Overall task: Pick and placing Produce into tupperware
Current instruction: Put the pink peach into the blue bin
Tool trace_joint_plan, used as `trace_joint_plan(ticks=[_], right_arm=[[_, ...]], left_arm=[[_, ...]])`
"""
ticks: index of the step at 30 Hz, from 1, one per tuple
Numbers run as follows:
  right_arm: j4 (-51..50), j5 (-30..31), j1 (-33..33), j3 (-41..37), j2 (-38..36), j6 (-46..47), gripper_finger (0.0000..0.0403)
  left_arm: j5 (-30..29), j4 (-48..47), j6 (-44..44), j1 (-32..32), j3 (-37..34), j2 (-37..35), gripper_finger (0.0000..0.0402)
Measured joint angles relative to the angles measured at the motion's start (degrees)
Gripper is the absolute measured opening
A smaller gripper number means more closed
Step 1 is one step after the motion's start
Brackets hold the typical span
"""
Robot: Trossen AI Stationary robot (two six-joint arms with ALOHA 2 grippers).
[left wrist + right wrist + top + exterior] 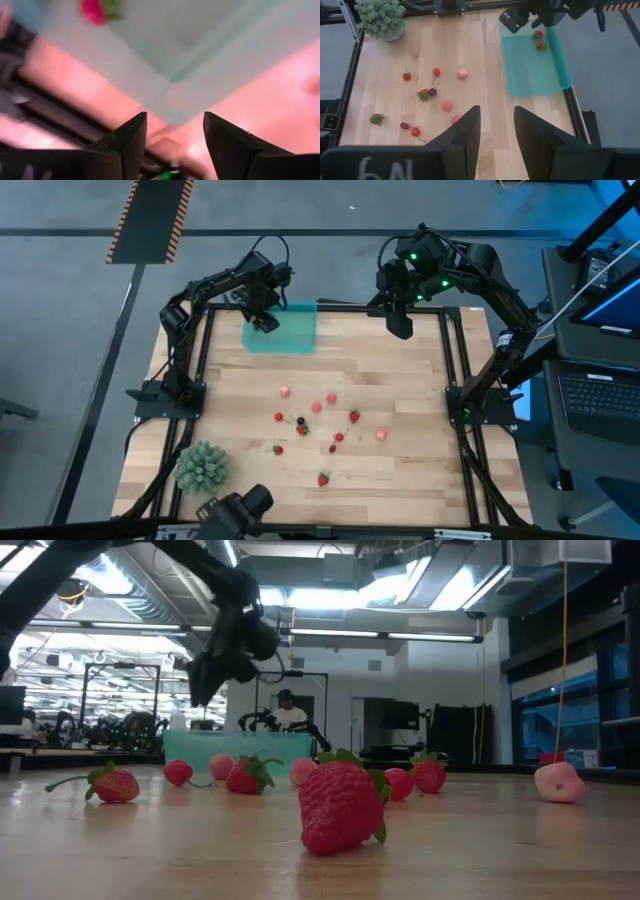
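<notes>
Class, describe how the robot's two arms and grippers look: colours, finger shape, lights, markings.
Both arms are dark, jointed, with black cables. The left gripper has two black wedge-shaped fingers. The right gripper has similar blunt dark fingers, with pale characters on its body. Green lights glow on the right arm.

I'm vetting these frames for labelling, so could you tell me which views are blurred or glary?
Left wrist view: soft throughout, the tupperware just a teal smear. Low view: near strawberry sharp, ceiling lights blown out. High view: evenly lit.
</notes>
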Motion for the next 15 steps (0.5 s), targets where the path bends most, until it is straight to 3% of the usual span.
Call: trace_joint_plan(ticks=[4,15], right_arm=[[0.0,0.0,0.02,0.0,0.0,1.64,0.0121],[0.07,0.0,0.02,0.0,0.0,3.08,0.0121]], left_arm=[[4.94,-0.26,1.05,-1.81,0.0,-5.37,0.0188],[5.18,-0.31,-4.19,-10.74,-0.02,-30.42,0.0188]])
